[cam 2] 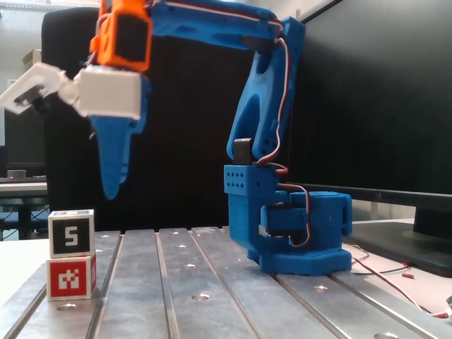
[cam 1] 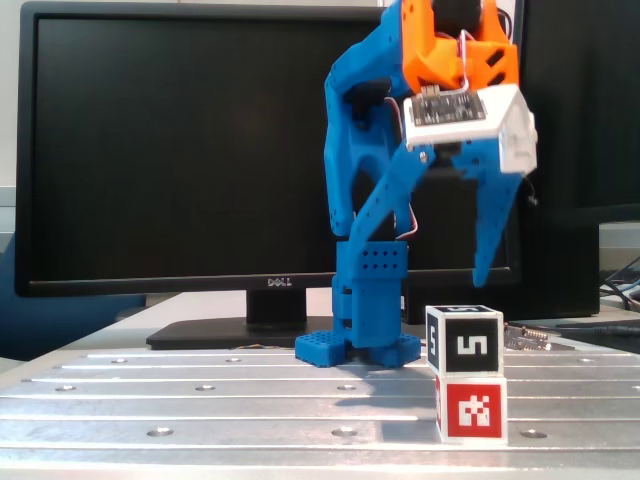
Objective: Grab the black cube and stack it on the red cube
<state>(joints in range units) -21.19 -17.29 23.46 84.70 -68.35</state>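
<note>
small black-faced cube (cam 1: pixel 466 343) sits squarely atop the red-faced marker cube (cam 1: pixel 471 409) on the grooved metal table (cam 1: pixel 200 400); blue two-finger gripper (cam 1: pixel 420 290) hangs above, fingers spread, empty.

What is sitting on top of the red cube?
The black cube rests on the red cube, stacked in both fixed views. The open gripper hangs above, clear of it. Their contact faces are hidden.

Black cube (cam 1: pixel 465 343): black faces, white edges, white "5"-like mark. Red cube (cam 1: pixel 471 408): red faces, white edges, white pixel pattern. Arm (cam 1: pixel 372 200) blue, wrist block orange, camera housing (cam 1: pixel 505 125) white, fingers (cam 1: pixel 487 235) blue. Counter (cam 1: pixel 200 400) silver-grey metal. Monitor (cam 1: pixel 170 150) black.
</note>
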